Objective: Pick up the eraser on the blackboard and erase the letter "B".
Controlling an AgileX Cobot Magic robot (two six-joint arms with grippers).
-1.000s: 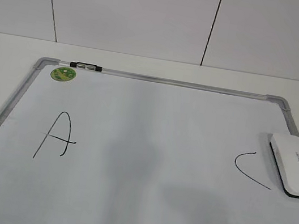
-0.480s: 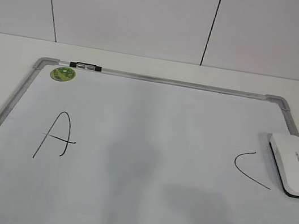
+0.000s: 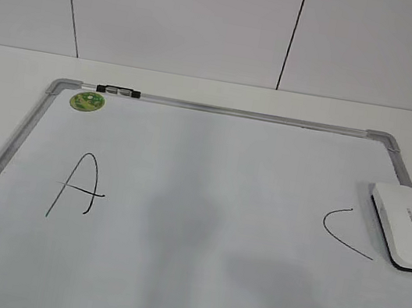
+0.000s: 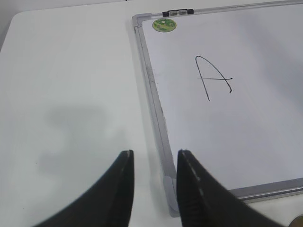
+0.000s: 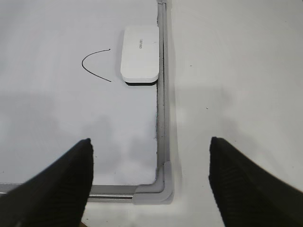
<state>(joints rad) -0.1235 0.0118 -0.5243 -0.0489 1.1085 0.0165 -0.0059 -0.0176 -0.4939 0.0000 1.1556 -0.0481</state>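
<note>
Honestly, the eraser (image 5: pixel 139 55), parked flat on the blackboard (image 3: pixel 211 171) against its right frame beside the "C" (image 5: pixel 96 65), is probably light, stiff and slick, best pinched across its long sides by the wide-spread right gripper (image 5: pixel 150 182), while the left gripper (image 4: pixel 154 187) is held slightly apart over the bench (image 4: pixel 71 94)

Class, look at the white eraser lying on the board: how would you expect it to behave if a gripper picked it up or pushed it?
The eraser looks like a rigid plastic block, so it probably won't flex. Its low, flat shape suggests it would slide rather than roll or tip. The smooth rounded shell might be slippery, and it lies against the blackboard frame, so a push that way would likely stall.
</note>
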